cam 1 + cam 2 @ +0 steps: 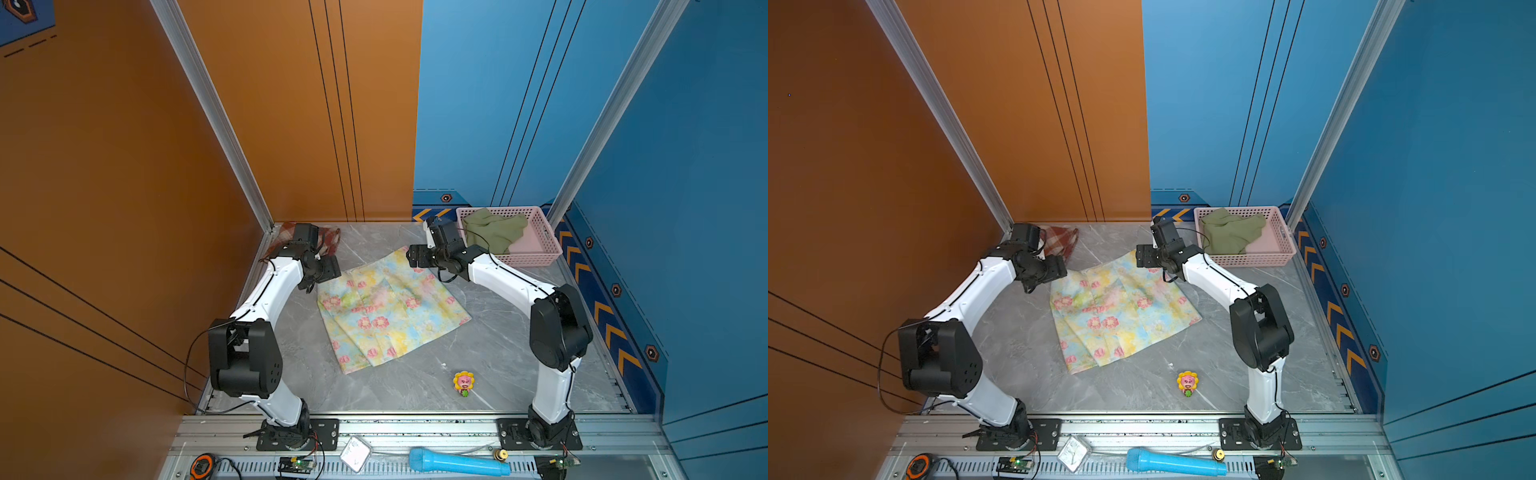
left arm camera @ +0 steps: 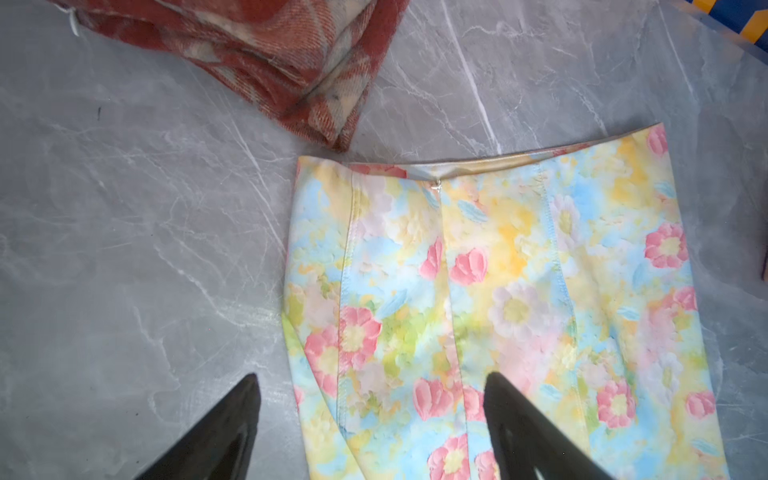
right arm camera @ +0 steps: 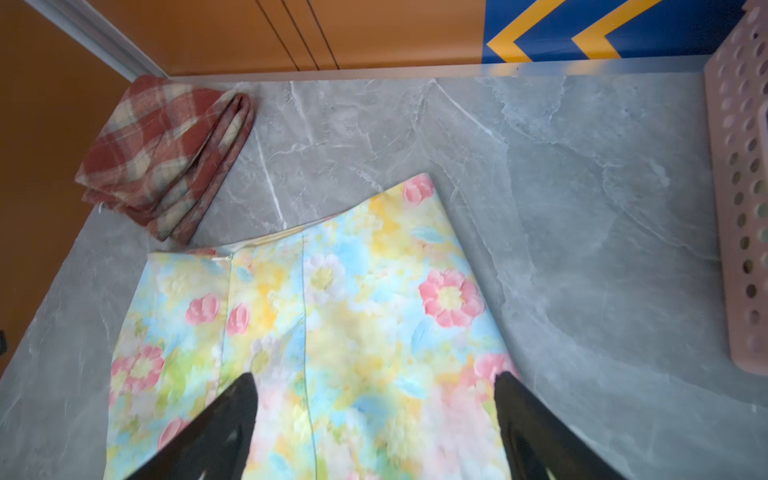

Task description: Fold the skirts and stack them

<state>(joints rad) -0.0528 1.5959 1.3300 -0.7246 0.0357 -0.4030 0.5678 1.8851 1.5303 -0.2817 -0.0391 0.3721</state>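
While the plaid skirt (image 1: 1063,243) lies folded left of centre, the left gripper (image 2: 372,376) is held unclenched over the floral skirt (image 1: 1121,311) spread mid-frame; the right gripper (image 3: 376,374) is unclenched too, and the olive skirt (image 1: 1229,235) is heaped in the basket (image 1: 1254,260) at right.

A floral skirt (image 1: 1121,311) lies spread on the grey table (image 1: 1142,390), an olive skirt (image 1: 1229,235) heaped in a pink basket (image 1: 1254,260).

Floral skirt (image 1: 390,307) flat, plaid skirt (image 3: 166,149) folded, olive skirt (image 1: 492,232) crumpled
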